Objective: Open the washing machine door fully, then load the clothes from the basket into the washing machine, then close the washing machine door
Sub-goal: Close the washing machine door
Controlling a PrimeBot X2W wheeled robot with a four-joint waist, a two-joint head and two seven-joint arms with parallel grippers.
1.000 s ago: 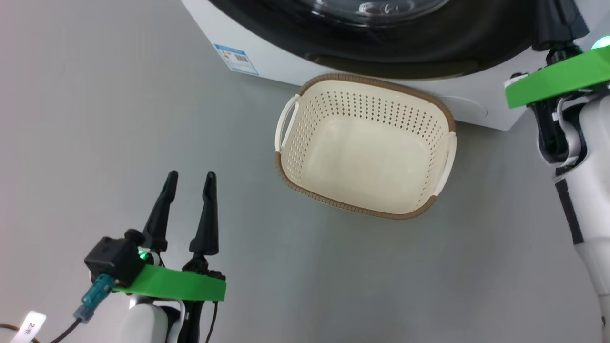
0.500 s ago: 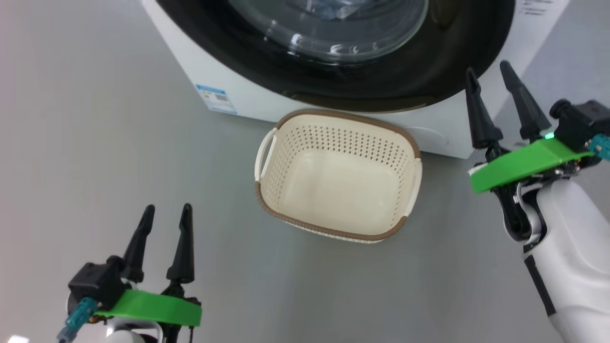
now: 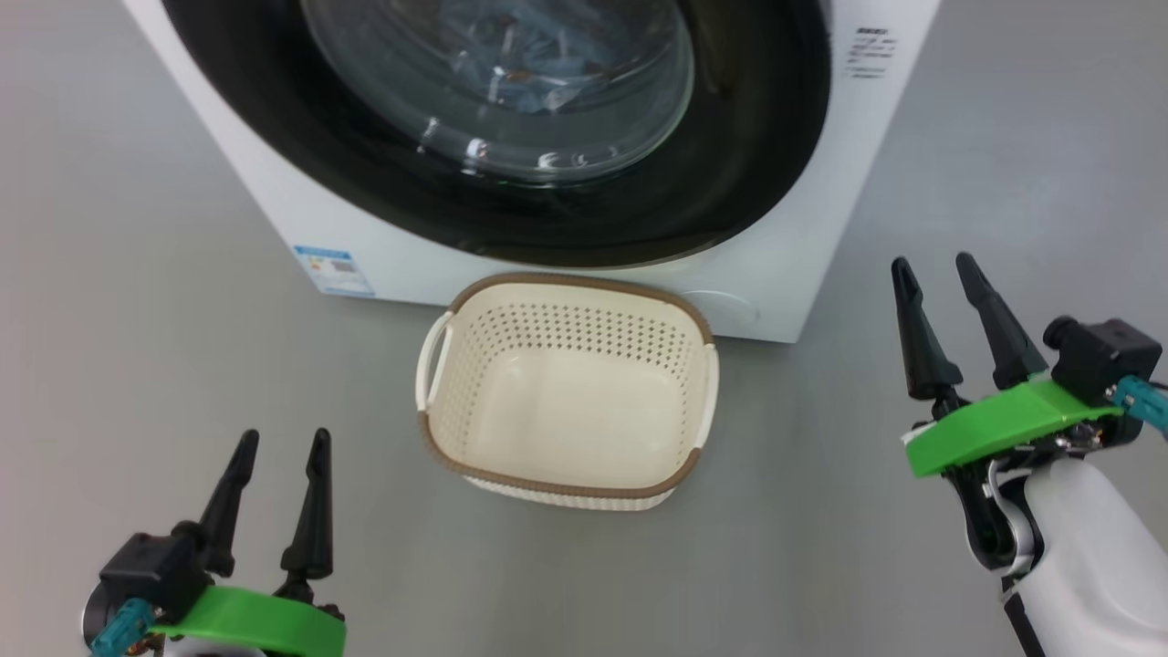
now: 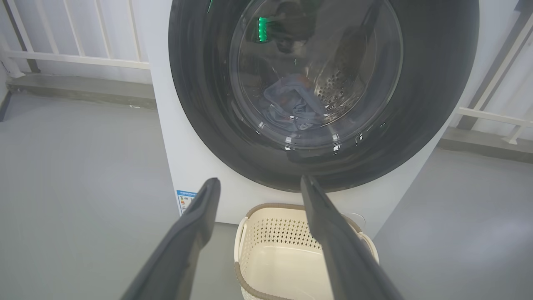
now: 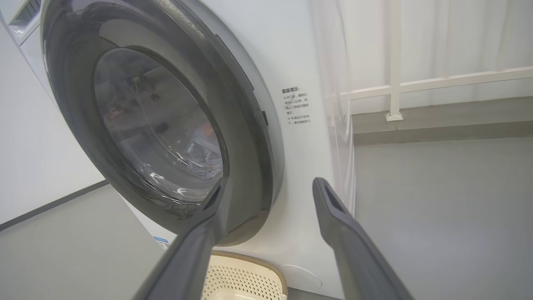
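Dark, spread wide and empty, the right gripper (image 3: 931, 262) is held nearer than the equally open left gripper (image 3: 284, 435) to the washing machine door (image 3: 748, 164), seemingly shut ahead and leftward, with the clothes (image 4: 293, 102) seen behind its glass and the empty basket (image 3: 566, 278) set on the floor (image 3: 137, 319) between.

The left gripper (image 3: 283, 440) and right gripper (image 3: 931, 266) each carry two long, tapering black fingers (image 3: 920, 347) above a bright green plate (image 3: 1004, 427). A black boxy camera (image 3: 1100, 351) with a teal plug (image 3: 1141, 397) sits beside each plate. The right forearm (image 3: 1086, 566) is glossy white with black trim.
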